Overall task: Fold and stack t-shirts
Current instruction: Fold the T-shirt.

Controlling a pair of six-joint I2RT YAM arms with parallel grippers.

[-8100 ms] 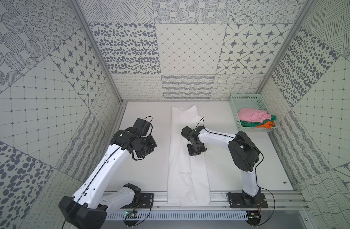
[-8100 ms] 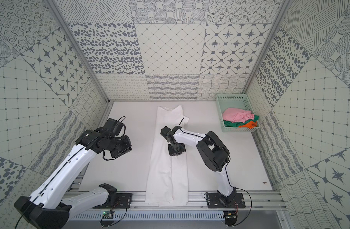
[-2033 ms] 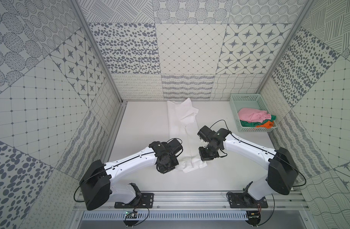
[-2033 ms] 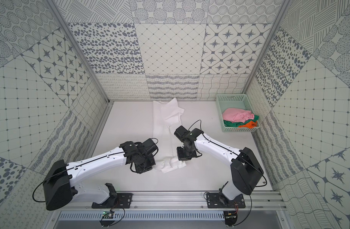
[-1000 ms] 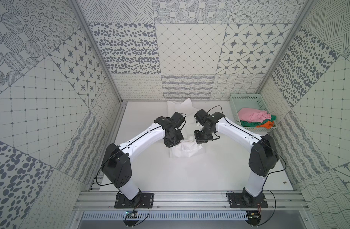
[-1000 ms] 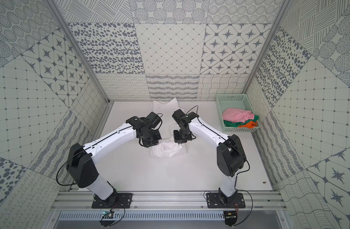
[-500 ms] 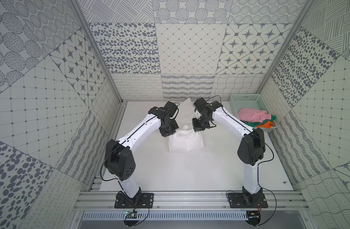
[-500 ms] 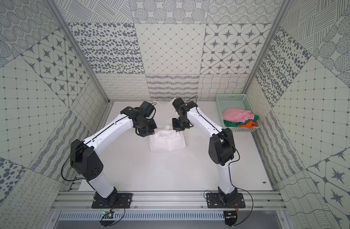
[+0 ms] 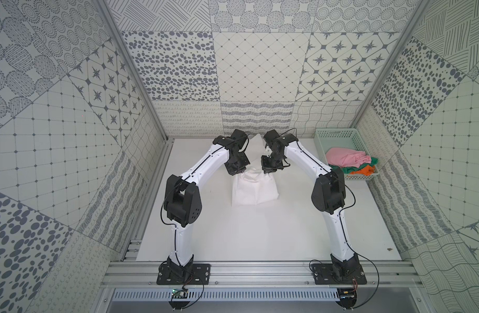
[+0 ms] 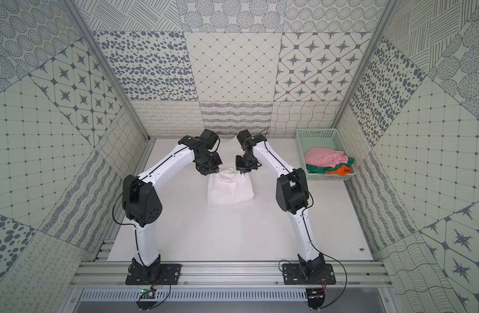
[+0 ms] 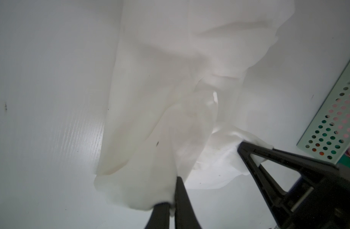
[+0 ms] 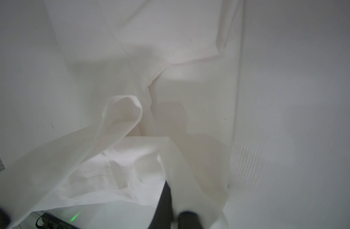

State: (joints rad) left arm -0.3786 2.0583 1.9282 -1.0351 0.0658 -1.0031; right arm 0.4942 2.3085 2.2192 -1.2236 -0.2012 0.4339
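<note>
My left pincer (image 9: 239, 172) and my right pincer (image 9: 268, 170) hang side by side over the far middle of the white surface (image 9: 246, 233). Each is closed tight on a pinch of the white cloth t-shirt (image 9: 253, 189). The shirt is a long strip, folded lengthwise. Most of it lies flat on the surface beneath and beyond both pincers, and its near end is drawn up to them. My left pincer has the left side of that end and my right pincer the right side, with a short slack span of cloth rising between them. In the left wrist view the thin dark fingers of my left pincer (image 11: 173, 198) are pressed together on a bunched fold, and the cloth trails away across the surface. In the right wrist view my right pincer (image 12: 170, 206) is likewise clamped on the fabric, and a loose loop of hem stands just beyond it. Well off to the right, in the far corner, sits the mint-green perforated plastic basket (image 9: 334, 132). It holds a crumpled pink shirt (image 9: 344, 157) on top of a green shirt (image 9: 349, 169) and an orange shirt (image 9: 364, 170).
</note>
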